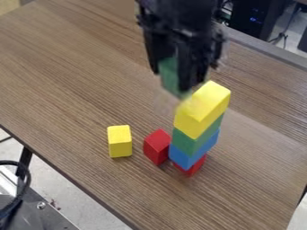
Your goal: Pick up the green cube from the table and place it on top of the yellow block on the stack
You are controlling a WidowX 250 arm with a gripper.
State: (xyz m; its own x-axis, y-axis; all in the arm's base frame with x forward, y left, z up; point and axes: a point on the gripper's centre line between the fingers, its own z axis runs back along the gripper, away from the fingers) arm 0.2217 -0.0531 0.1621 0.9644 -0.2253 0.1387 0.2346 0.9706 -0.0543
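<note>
The black gripper (pixel 171 77) hangs in the upper middle of the camera view, shut on a green block (pixel 170 80) whose lower part shows between its fingers. Just below and to the right of it stands a tower of blocks. A yellow block (pixel 203 109) tops the tower, over a second green block (pixel 196 138), a blue block (pixel 193 152) and, at the bottom, a red block (pixel 192 166). Whether the held block touches the tower's top I cannot tell. Left of the tower, a loose red block (pixel 157 146) and an upright yellow block (pixel 120 141) stand on the table.
The brown wooden table (pixel 72 85) extends around the blocks, with its near edge running diagonally from the left down to the bottom. A black cable (pixel 24 179) and metal equipment are at the lower left. Dark equipment (pixel 255 18) stands beyond the table's far edge.
</note>
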